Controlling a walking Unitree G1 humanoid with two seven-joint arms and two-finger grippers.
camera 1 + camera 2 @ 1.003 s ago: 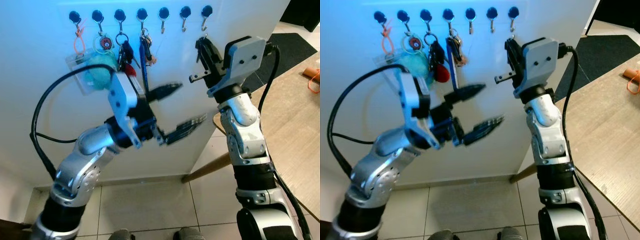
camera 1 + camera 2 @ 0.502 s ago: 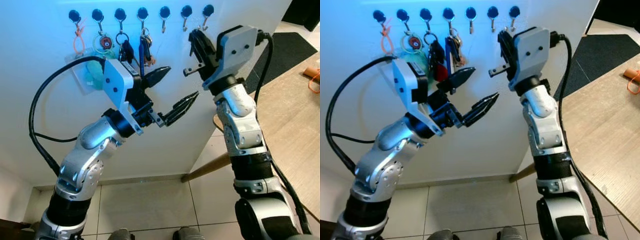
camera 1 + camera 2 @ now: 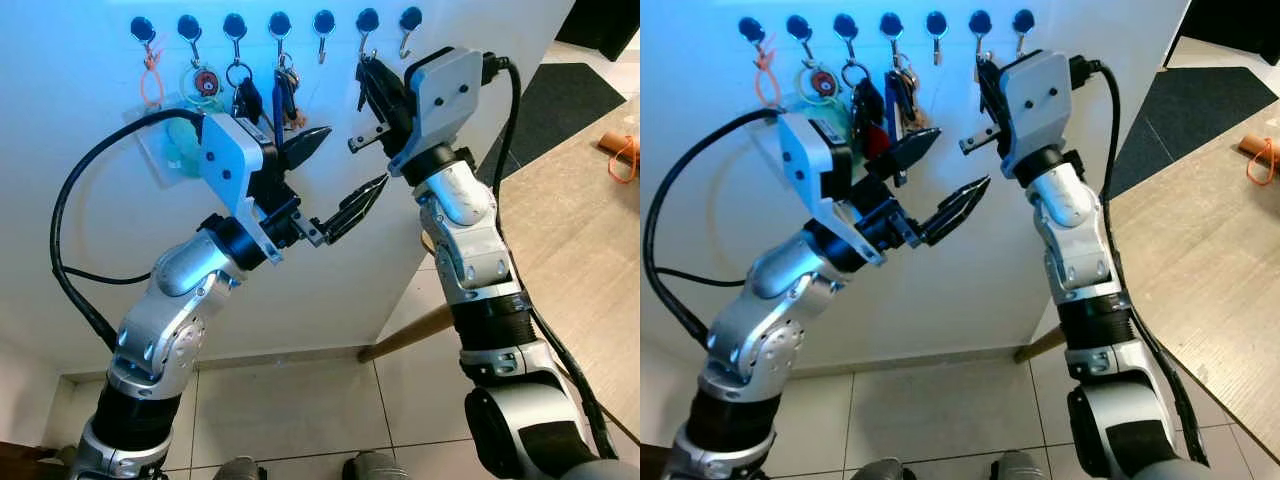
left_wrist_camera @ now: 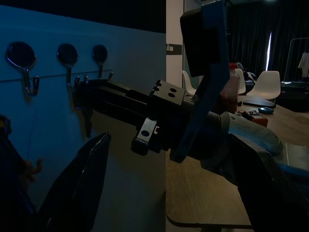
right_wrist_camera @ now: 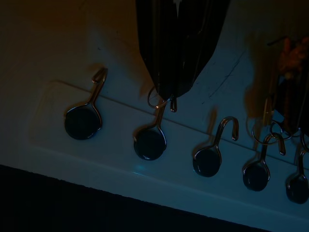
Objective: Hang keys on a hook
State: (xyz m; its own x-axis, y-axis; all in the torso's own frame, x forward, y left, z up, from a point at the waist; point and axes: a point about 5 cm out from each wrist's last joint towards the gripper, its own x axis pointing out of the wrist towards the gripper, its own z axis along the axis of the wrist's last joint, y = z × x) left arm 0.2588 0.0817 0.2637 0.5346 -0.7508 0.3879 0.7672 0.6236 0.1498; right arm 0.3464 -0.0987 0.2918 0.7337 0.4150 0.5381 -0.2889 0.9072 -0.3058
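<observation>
A row of dark-knobbed metal hooks runs along the top of the white wall. My right gripper [image 3: 365, 72] is raised to the sixth hook [image 3: 366, 45] and is shut on the keys. In the right wrist view the key ring [image 5: 156, 99] sits right at that hook's tip [image 5: 159, 110], below the shut fingers [image 5: 178, 48]. I cannot tell whether the ring is over the tip. A key [image 4: 87, 113] dangles under the fingertips. My left gripper [image 3: 355, 157] hovers open and holds nothing, just below and left of the right one. The fifth hook [image 3: 323, 25] and seventh hook [image 3: 409, 22] are bare.
The left hooks carry an orange loop [image 3: 150, 80], a clear badge with a teal thing [image 3: 178, 140] and two key bunches [image 3: 285, 90]. A wooden table [image 3: 590, 230] with an orange item [image 3: 622, 155] stands at the right, a dark mat [image 3: 570, 85] beyond it. Tiled floor [image 3: 300, 410] lies below.
My right gripper has moved up and to the left along the row, from near the seventh hook to the sixth. My left gripper has risen toward it, still open.
</observation>
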